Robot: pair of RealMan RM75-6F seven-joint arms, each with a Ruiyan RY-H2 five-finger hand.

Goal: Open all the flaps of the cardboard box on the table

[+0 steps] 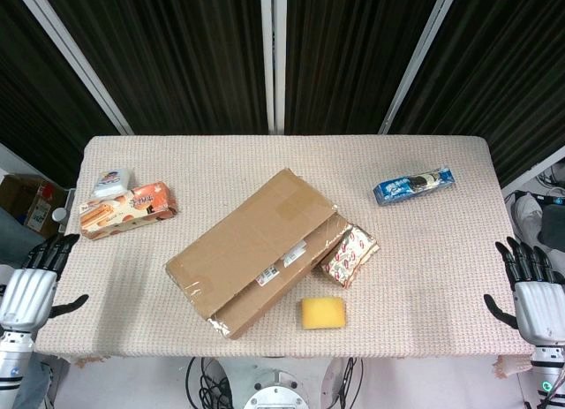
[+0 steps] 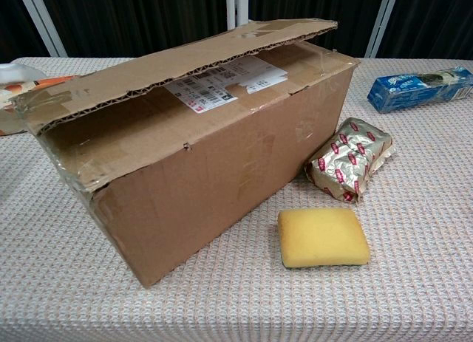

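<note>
The cardboard box (image 1: 256,250) lies mid-table, its long top flaps folded over, one slightly lifted; none is opened. The left hand (image 1: 31,285) and right hand (image 1: 530,294) hover empty at the table's edges, fingers spread.

A yellow sponge (image 1: 323,313) lies near the table's (image 1: 424,276) front edge, well apart from the fingers at either side, with a silver-and-red wrapped snack pack (image 1: 350,253) just behind it. An orange snack box (image 1: 128,209) sits nearest the left-side fingers, with a small white-lidded container (image 1: 113,181), possibly a cup, touching its far side. A blue cookie package (image 1: 413,185) lies far forward of the right-side fingers.
</note>
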